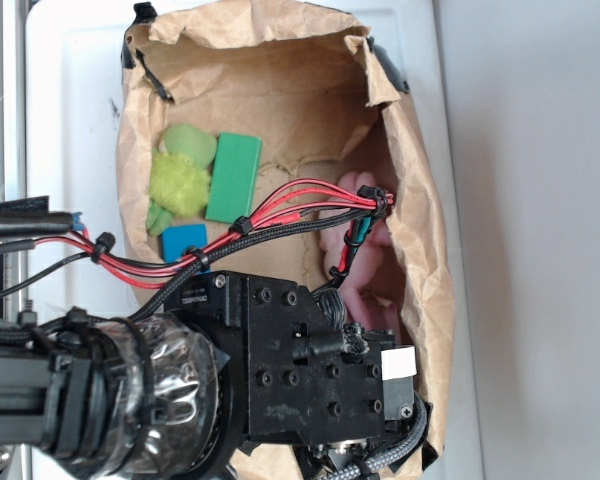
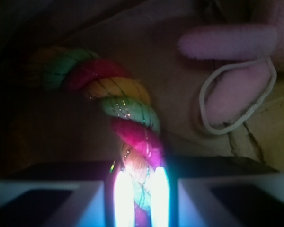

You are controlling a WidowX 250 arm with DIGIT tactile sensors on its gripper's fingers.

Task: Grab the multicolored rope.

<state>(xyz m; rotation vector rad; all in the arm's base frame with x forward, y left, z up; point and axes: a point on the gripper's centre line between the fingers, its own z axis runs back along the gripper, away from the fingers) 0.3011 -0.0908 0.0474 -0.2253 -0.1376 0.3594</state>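
A: What's nearest the wrist camera?

B: The gripper [image 2: 139,198]; its two bright fingers [image 2: 124,198] stand narrow, pressed on either side of the multicolored rope [image 2: 128,118], so it has the rope clamped between them

A: Where does the rope go?

B: It twists away up and left over the brown paper [image 2: 170,109], pink, yellow, green bands; its far end fades into shadow

A: And beyond?

B: A pink plush toy [image 2: 232,71] with a white cord loop lies to the right, apart from the rope; from outside, the arm [image 1: 280,370] covers the paper bag [image 1: 420,200]; farther in sit a blue block [image 1: 183,241], a green block [image 1: 233,177] and a fuzzy yellow-green ball toy [image 1: 178,183]
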